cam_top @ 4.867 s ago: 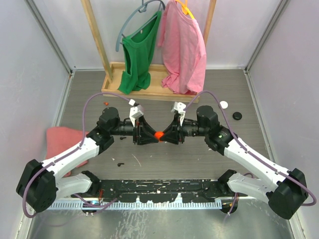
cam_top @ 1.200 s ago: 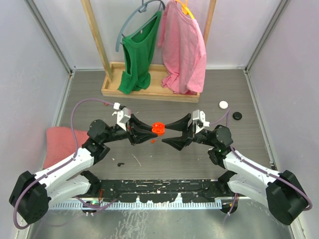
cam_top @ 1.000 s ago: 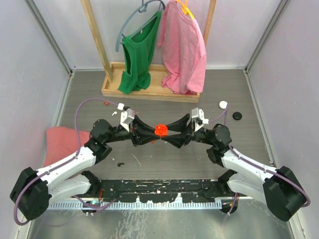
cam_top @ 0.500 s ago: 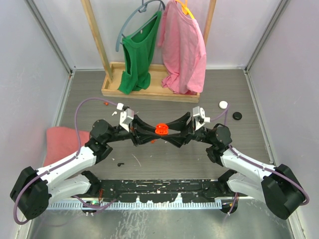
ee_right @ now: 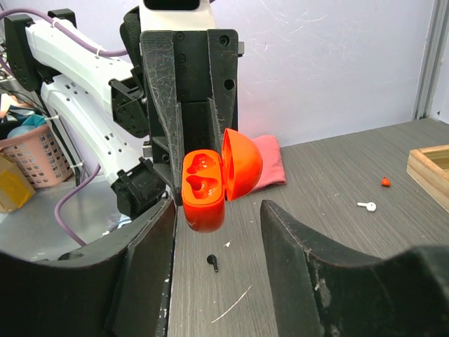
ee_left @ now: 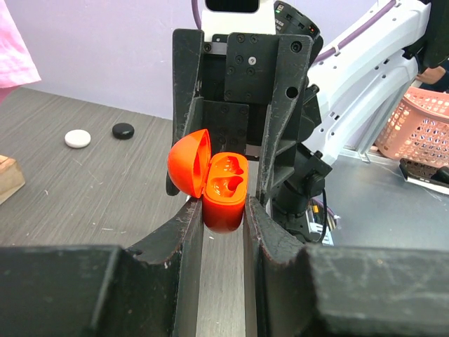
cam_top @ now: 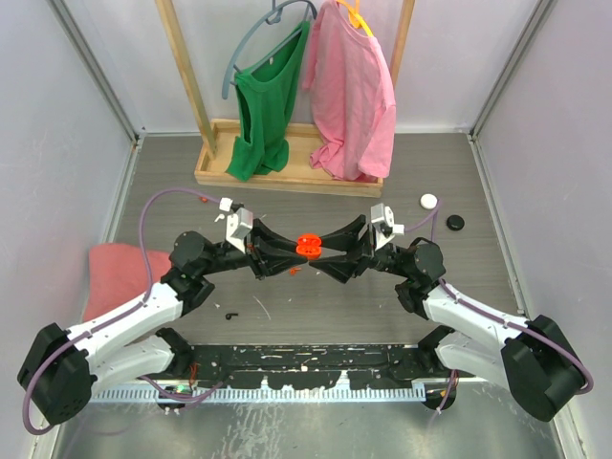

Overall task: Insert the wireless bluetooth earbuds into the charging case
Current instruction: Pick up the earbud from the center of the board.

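My left gripper [ee_left: 224, 208] is shut on the orange-red charging case [ee_left: 224, 188] and holds it above the table, lid [ee_left: 189, 166] swung open, both sockets empty. In the top view the case [cam_top: 308, 246] sits between the two gripper tips. My right gripper [ee_right: 219, 219] is open; the case [ee_right: 204, 191] hangs between its fingers, close to the left one. A black earbud [ee_right: 212, 262] lies on the table below; it also shows in the top view [cam_top: 230, 315]. A white earbud [ee_right: 365, 206] and a red earbud [ee_right: 385, 181] lie farther off.
A white puck [cam_top: 428, 201] and a black puck [cam_top: 455, 222] lie at the right rear. A pink cloth [cam_top: 120, 273] lies at the left. A wooden rack base [cam_top: 287, 163] with green and pink garments stands at the back. A thin white fleck [ee_right: 235, 303] lies on the table.
Over the last few seconds the right gripper rose and opened until its open fingers flank the case. The left gripper kept hold of the case. Almost nothing moved in the last half second.
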{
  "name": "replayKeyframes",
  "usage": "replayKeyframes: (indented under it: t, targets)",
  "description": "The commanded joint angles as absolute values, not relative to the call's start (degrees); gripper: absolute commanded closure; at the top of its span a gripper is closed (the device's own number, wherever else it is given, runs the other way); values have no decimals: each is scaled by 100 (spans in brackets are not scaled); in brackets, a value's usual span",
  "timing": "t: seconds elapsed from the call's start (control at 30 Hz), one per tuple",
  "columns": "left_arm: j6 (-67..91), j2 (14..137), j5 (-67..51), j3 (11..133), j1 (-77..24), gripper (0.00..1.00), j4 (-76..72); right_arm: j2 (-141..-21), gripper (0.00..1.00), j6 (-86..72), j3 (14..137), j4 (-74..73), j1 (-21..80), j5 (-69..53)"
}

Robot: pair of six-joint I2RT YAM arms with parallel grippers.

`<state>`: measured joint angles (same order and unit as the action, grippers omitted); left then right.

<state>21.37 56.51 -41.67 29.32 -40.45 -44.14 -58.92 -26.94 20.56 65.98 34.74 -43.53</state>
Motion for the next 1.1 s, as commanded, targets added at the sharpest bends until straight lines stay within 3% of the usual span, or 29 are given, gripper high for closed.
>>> replayKeyframes:
  t: [0.0, 0.3, 0.67, 0.9, 1.07]
  targets:
    - [1991, 5524, -4093, 3029, -4068, 100, -4840, -5875, 44, -2691, 2060, 7005, 3463, -4357]
    - [2022, 5570, -4120, 3096, -4088, 100, -4838, -6044, 59, -2843, 2117, 7281, 3463, -4567]
    - [2050, 5760, -4087, 3170, -4244, 100, -4909, -6179, 63, -2942, 2143, 7609, 3462, -4652]
    - [2023, 5779, -4123, 3159, -4271, 98, -4797, -6182, 79, -2888, 2140, 7623, 3457, -4771]
    - [1843, 5625, -4003, 3071, -4271, 85, -4395, -6141, 96, -2831, 2070, 7620, 3446, -4736]
